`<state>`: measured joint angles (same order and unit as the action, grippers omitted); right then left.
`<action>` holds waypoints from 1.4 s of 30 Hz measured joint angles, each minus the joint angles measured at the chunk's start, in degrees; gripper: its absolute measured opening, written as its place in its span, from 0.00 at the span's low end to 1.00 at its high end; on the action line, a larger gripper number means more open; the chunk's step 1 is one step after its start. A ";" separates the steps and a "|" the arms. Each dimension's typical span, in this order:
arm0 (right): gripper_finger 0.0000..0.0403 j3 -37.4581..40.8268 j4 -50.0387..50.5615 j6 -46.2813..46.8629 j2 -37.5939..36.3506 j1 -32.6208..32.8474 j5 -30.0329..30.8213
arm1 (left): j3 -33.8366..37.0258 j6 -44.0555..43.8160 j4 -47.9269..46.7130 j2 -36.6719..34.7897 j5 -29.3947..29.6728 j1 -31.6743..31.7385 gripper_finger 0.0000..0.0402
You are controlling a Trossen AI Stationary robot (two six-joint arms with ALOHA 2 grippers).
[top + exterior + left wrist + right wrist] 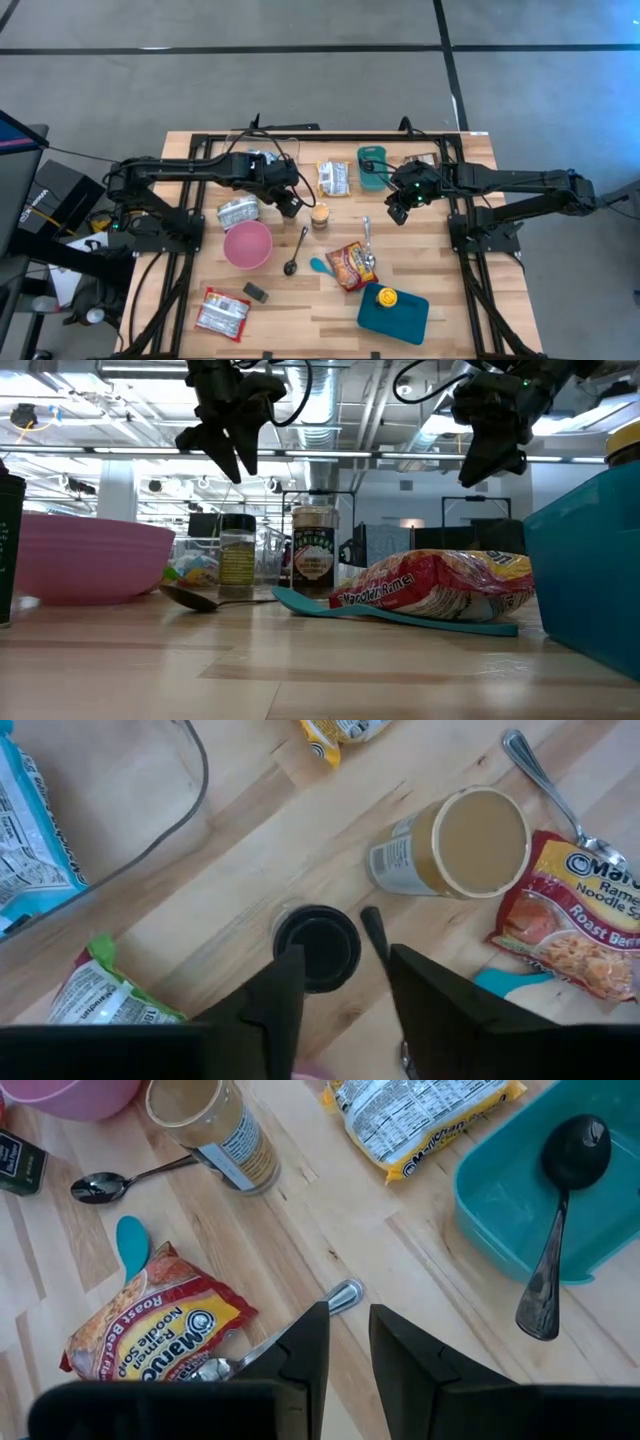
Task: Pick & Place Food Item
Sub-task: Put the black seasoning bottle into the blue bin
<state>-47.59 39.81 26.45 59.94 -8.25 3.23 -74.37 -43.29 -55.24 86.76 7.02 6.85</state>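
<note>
My left gripper [342,960] hangs open well above the table, over a small black-lidded jar [318,935] that stands upright on the wood; its fingers point steeply down, one to each side of the lid, clear of it. The low view shows that jar [237,555] far below the gripper [232,460]. A tan-lidded jar [320,216] stands just to its right. A red ramen packet [352,265] lies flat nearer the front. My right gripper [348,1320] hovers over a silver spoon's handle [345,1293], its fingers a little apart with nothing between them.
A pink bowl [247,243], a black spoon [296,252] and a teal spoon [320,266] lie mid-table. A yellow noodle packet [333,178] and a teal tub [372,170] sit farther back. Another teal tub [392,310] and a packet [222,312] lie near the front edge.
</note>
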 joint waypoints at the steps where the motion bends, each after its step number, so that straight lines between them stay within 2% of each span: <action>1: 0.17 0.00 0.00 0.00 0.00 -0.04 0.00 | 0.00 0.00 -0.02 0.00 -0.01 0.00 0.43; 4: 0.17 0.00 0.00 0.00 0.00 -0.04 0.00 | 0.00 0.18 0.00 0.00 0.14 0.00 0.53; 7: 0.17 0.00 0.00 -0.80 0.00 -0.04 0.00 | 0.01 4.16 0.04 0.00 0.52 0.00 0.62; 12: 0.17 0.00 0.00 -1.23 0.00 -0.04 0.00 | 0.02 8.64 0.74 0.00 1.54 -0.04 0.69; 17: 0.17 0.00 0.00 -1.37 0.00 -0.04 -0.20 | 0.02 11.46 2.34 0.00 4.69 -0.75 0.69; 29: 0.17 0.00 0.02 -0.04 0.00 0.20 -0.40 | 0.35 14.14 2.84 -0.02 4.99 -1.68 0.63; 33: 0.17 0.00 0.02 -0.04 0.00 0.20 -0.41 | 2.40 14.12 3.21 -0.02 5.00 -1.68 0.62; 42: 0.17 0.00 0.02 0.02 0.00 0.20 -0.42 | 8.94 12.52 10.63 -0.02 3.92 -1.68 0.62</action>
<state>-47.59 39.83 26.47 59.94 -8.05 2.81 -65.43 -30.76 -44.61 86.74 10.94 5.17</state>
